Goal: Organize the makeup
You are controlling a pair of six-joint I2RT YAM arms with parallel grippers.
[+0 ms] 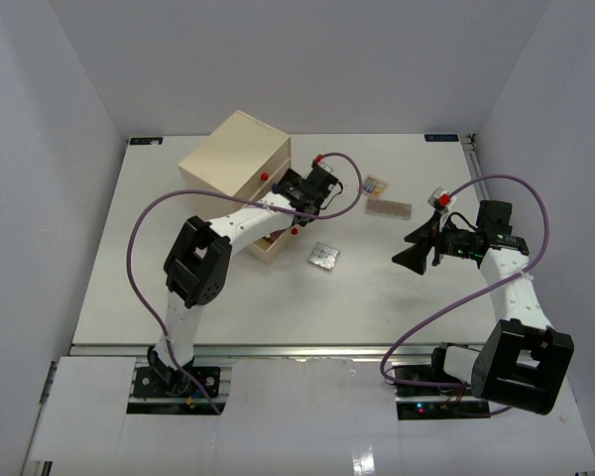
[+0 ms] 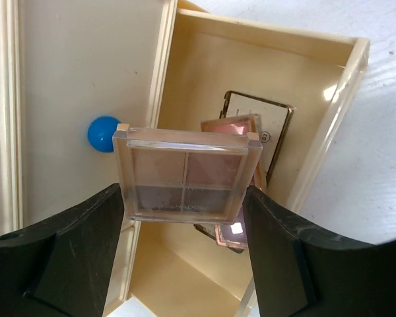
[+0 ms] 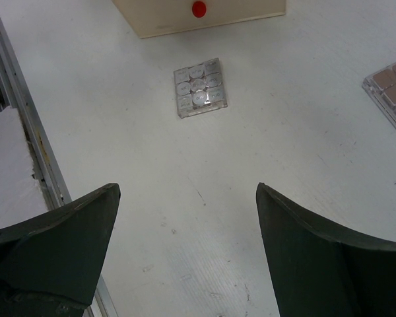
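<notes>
My left gripper (image 2: 185, 206) is shut on a clear square eyeshadow palette (image 2: 188, 175) with brown and pink pans and holds it above the open drawer (image 2: 330, 99) of the cream chest (image 1: 236, 159). Other palettes (image 2: 251, 129) lie in that drawer. In the top view the left gripper (image 1: 290, 210) is over the drawer (image 1: 270, 248). A silver palette (image 1: 323, 256) lies on the table in front of the drawer and also shows in the right wrist view (image 3: 199, 87). My right gripper (image 1: 416, 250) is open and empty above bare table (image 3: 188, 198).
A brown palette (image 1: 389, 208) and a small multicoloured palette (image 1: 375, 184) lie right of the chest. The brown one shows at the right wrist view's edge (image 3: 393, 82). A blue knob (image 2: 104, 133) and a red knob (image 3: 198, 8) stick out of the chest front.
</notes>
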